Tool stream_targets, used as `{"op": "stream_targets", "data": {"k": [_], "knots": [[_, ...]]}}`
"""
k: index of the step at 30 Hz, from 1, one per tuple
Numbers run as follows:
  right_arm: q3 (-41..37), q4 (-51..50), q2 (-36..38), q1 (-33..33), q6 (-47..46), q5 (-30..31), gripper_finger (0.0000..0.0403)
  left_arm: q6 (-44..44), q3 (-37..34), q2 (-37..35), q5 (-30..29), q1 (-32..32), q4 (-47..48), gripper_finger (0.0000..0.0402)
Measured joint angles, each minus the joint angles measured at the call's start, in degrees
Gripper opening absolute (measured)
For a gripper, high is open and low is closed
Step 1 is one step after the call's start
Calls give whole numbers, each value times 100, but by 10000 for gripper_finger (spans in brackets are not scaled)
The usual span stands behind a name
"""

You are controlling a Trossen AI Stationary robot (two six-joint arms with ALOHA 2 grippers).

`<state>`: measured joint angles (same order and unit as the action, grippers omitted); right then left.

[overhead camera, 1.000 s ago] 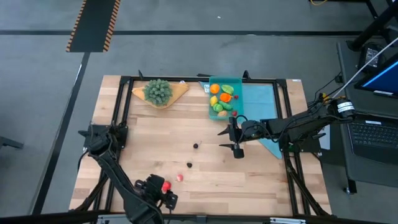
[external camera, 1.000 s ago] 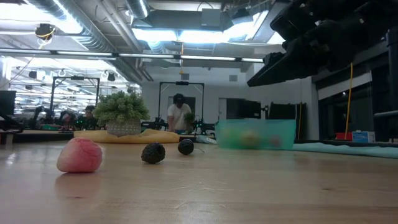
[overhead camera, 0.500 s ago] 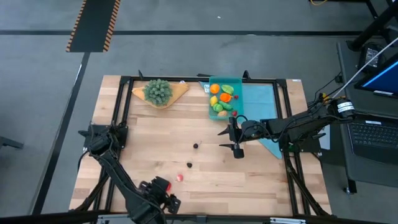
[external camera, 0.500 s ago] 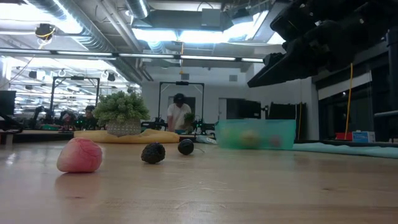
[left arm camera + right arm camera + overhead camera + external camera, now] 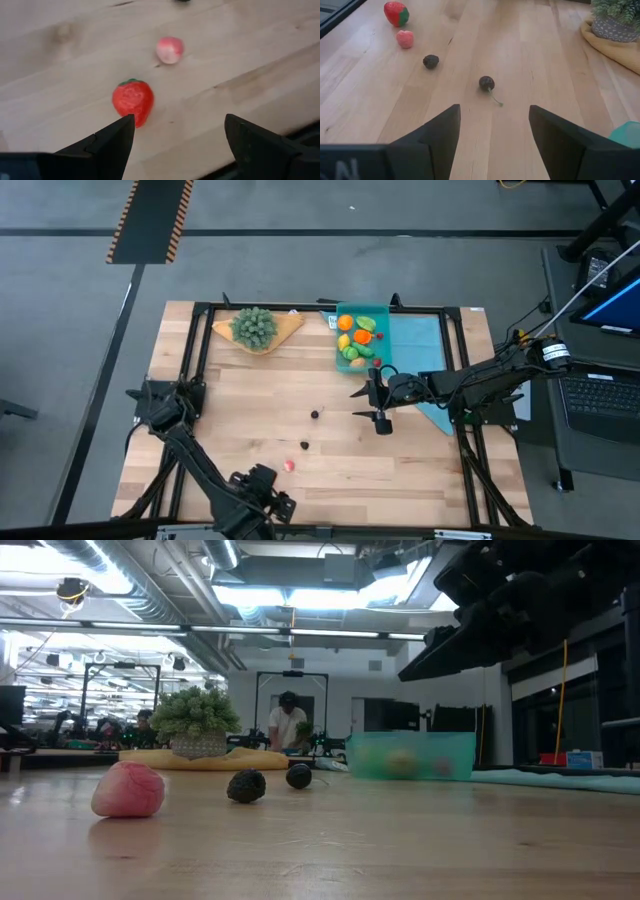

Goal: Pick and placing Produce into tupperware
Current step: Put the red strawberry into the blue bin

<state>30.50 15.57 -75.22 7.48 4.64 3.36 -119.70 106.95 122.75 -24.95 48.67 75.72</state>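
A red strawberry [image 5: 132, 100] lies on the wooden table near its front edge, just ahead of my open left gripper [image 5: 177, 135], which hangs over it [image 5: 264, 483] and touches nothing. A pink piece [image 5: 288, 465], a dark berry [image 5: 305, 445] and a dark cherry [image 5: 315, 415] lie in a line toward the table's middle. The teal tupperware [image 5: 384, 312] at the far edge holds several orange, yellow and green pieces. My right gripper [image 5: 378, 402] stays open above the table's middle right, the cherry [image 5: 486, 82] ahead of it.
A bushy green plant [image 5: 254, 326] on a tan cloth stands at the far left. A light-blue cloth [image 5: 420, 340] lies to the right of the tupperware. A black frame [image 5: 200, 360] runs around the table. Bare wood lies between the loose pieces and the box.
My left gripper has crept toward the table's right edge and sunk a little, and now stands over the strawberry, hiding it in the high view. It stays open. Nothing on the table has moved.
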Motion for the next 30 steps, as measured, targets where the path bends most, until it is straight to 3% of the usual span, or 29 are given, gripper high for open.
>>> {"op": "stream_targets", "data": {"k": [7, 16, 22, 30], "knots": [[0, -4, 0, 3, -11, -2, 238, 9, -2, 251, 550, -221, 205, 298], [0, -20, -2, 38, -13, -47, 238, -16, -29, 386, 613, -389, 340, 298], [0, -6, -2, 174, 12, -50, 238, -160, -390, 396, 1062, -406, 244, 298], [0, 10, -2, 222, 22, -50, 238, -143, -778, 397, 1097, -410, -284, 298]]}}
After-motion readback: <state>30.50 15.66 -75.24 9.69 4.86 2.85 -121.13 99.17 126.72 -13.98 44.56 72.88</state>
